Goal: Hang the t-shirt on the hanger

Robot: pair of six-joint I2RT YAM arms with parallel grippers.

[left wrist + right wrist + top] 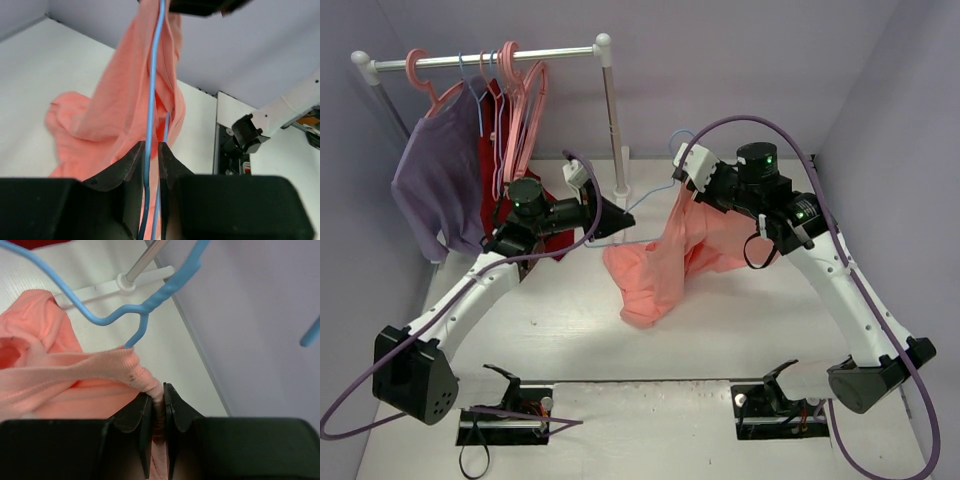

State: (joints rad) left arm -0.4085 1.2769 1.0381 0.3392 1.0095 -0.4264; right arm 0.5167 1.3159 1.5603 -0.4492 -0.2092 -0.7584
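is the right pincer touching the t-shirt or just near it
Touching. The right wrist view shows the right pincer shut on a bunched fold of the t-shirt.

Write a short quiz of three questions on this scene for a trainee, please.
1. True or false: the lower part of the t-shirt rests on the table.
2. What do the right fingers pinch?
3. Where does the wire of the light-blue hanger pass?
A. between the left fingers
B. between the right fingers
C. flat on the table

Key
1. True.
2. A bunched edge of the t-shirt.
3. A.
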